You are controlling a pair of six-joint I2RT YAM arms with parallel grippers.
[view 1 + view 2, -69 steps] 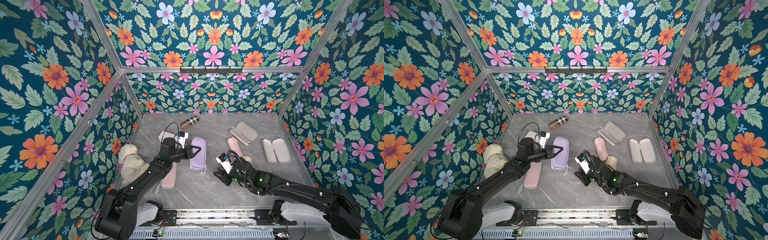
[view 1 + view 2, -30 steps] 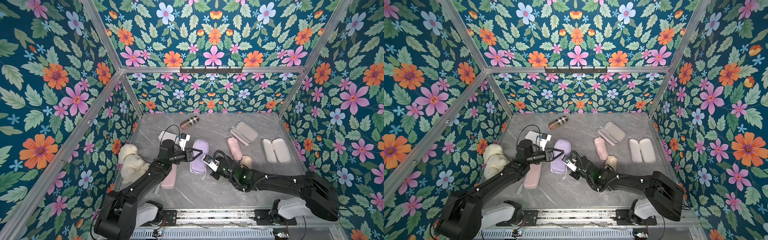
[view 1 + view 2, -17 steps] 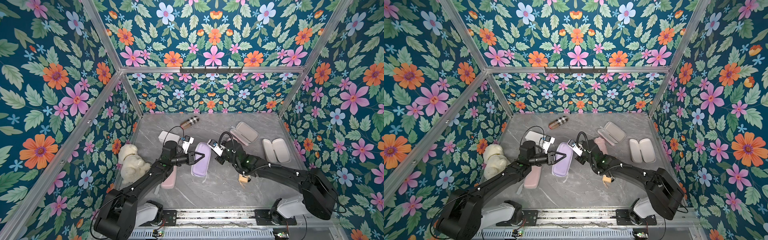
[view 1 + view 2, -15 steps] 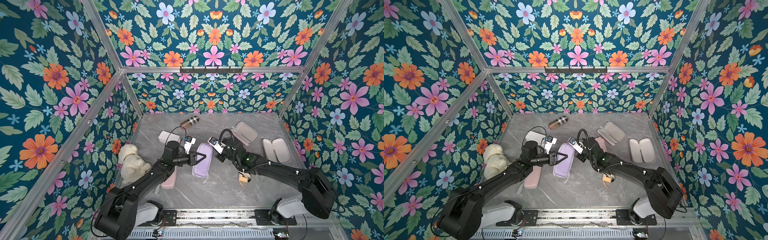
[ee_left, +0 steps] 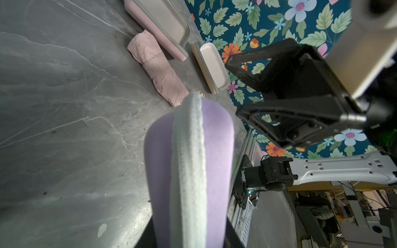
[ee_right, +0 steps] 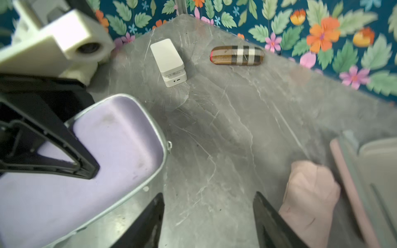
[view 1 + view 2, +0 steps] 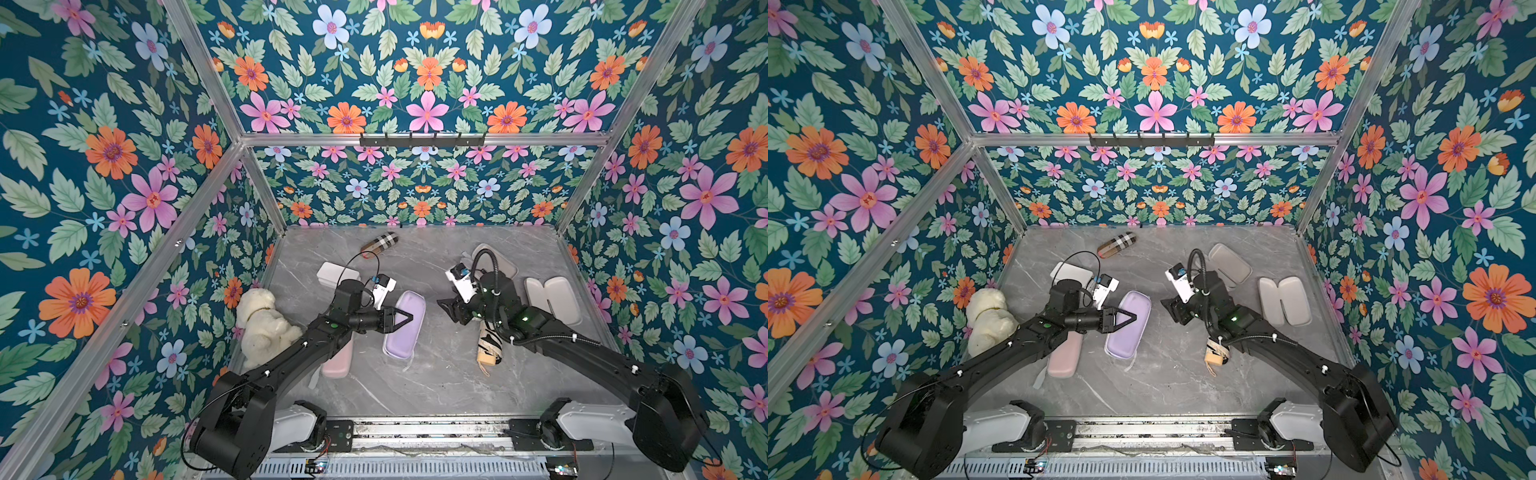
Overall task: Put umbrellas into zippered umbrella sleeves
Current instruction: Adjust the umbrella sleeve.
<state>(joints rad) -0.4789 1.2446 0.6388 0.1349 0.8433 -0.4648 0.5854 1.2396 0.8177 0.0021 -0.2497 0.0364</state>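
our right gripper [image 6: 208,194] has just opened, so we likely go back to the lavender sleeve next, left gripper [image 7: 409,318] clamping it.

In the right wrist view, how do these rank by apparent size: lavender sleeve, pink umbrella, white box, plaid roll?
1. lavender sleeve, closest to the camera and cut off by the frame.
2. pink umbrella, also close.
3. white box and plaid roll look alike; no ranking.
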